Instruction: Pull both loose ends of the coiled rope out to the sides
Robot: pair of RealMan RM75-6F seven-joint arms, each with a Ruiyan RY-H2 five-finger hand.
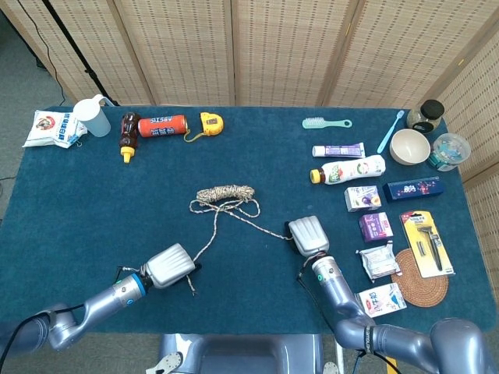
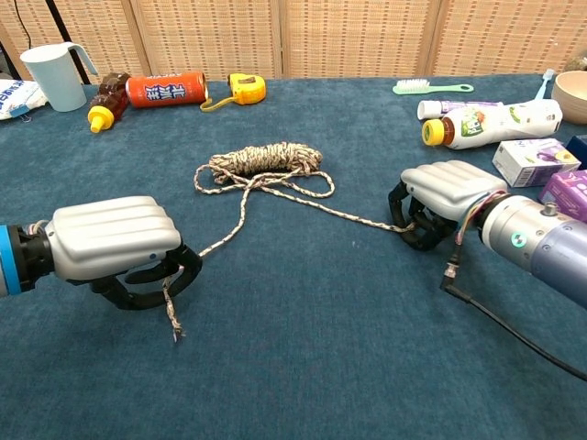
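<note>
The coiled rope [image 1: 226, 193] [image 2: 268, 159] lies bunched at the table's middle, with two strands trailing toward me. My left hand [image 1: 169, 266] [image 2: 119, 245] grips one loose end low on the left; a short frayed tail [image 2: 171, 316] hangs below its fingers. The other strand [image 2: 344, 213] runs right to my right hand [image 1: 309, 234] [image 2: 442, 197], whose curled fingers hold that end down on the cloth. Both strands are drawn fairly straight from the coil to the hands.
Along the far edge stand a cup [image 1: 94, 116], a brown bottle [image 1: 128, 136], an orange can [image 1: 163, 125] and a yellow tape measure [image 1: 210, 121]. Bottles, small boxes, a bowl [image 1: 409, 146] and a razor pack [image 1: 426, 244] crowd the right side. A black cable [image 2: 514, 335] trails from my right wrist.
</note>
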